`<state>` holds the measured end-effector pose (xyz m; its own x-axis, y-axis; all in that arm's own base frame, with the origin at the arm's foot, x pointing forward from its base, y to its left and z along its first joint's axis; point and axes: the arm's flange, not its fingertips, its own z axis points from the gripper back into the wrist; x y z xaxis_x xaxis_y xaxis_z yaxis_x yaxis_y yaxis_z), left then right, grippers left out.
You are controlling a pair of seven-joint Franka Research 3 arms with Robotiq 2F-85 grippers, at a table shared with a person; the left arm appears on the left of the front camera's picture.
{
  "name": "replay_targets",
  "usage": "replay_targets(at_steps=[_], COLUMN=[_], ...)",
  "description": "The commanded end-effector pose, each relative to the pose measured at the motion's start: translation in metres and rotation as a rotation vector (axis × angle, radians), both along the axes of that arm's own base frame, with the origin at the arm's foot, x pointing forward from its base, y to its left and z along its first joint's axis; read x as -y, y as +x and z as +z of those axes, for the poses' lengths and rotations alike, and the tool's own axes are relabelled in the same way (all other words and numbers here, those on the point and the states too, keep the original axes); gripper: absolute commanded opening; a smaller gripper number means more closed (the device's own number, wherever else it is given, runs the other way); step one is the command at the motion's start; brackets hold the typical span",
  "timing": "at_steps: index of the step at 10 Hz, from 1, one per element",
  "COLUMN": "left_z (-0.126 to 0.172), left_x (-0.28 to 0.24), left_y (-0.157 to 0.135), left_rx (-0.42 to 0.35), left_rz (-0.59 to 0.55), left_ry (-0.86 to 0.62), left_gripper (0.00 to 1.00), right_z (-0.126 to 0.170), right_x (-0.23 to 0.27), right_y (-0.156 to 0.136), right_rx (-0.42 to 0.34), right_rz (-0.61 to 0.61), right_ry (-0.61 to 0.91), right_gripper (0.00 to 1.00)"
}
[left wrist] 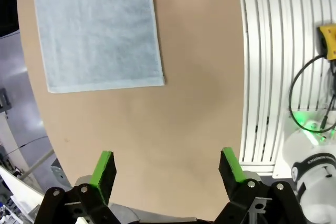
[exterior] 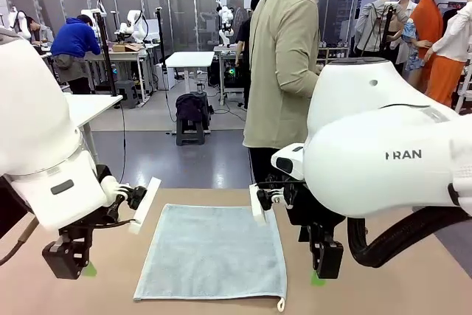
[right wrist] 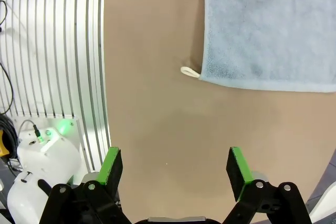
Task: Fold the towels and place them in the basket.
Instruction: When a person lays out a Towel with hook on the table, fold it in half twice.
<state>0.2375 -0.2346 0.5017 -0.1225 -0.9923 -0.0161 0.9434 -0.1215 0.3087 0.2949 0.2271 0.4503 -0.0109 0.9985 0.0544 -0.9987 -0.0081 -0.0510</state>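
Flanking flat pale blue-grey terry-cloth towel (exterior: 214,252), left fingers (left wrist: 105,169), right fingers (right wrist: 111,166) gaped empty; fold unstarted; next needed corner pinches.

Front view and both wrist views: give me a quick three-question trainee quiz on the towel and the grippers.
1. True or false: the pale blue-grey terry-cloth towel lies spread out on the tan table.
2. The left gripper is: A open and empty; B shut on the towel; C shut on a green cloth.
3. Fill in: the towel's small white loop sits at the corner nearest the ___ gripper.
Key: 1 true; 2 A; 3 right gripper.
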Motion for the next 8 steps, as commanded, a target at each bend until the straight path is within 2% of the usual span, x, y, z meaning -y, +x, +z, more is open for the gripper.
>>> replay_targets(at_steps=[1, 2, 7, 8], left_z=[-0.006, 0.0, 0.001, -0.01], left_x=[-0.006, 0.0, -0.001, 0.004], left_y=[-0.002, 0.0, 0.0, 0.004], left_rx=[0.035, 0.0, -0.01, -0.023], left_rz=[0.006, 0.0, -0.013, -0.019], left_ry=[-0.015, 0.0, -0.015, -0.056], left_gripper=[1.0, 1.0, 1.0, 1.0], right_z=[-0.005, 0.0, 0.0, -0.007], right_x=[0.001, 0.0, 0.001, -0.005], right_y=[0.002, 0.0, 0.001, 0.004], right_rx=[-0.015, 0.0, -0.001, 0.013], right_rz=[-0.004, 0.0, -0.001, 0.03], right_ry=[0.019, 0.0, 0.001, 0.009], right_gripper=[1.0, 1.0, 1.0, 1.0])
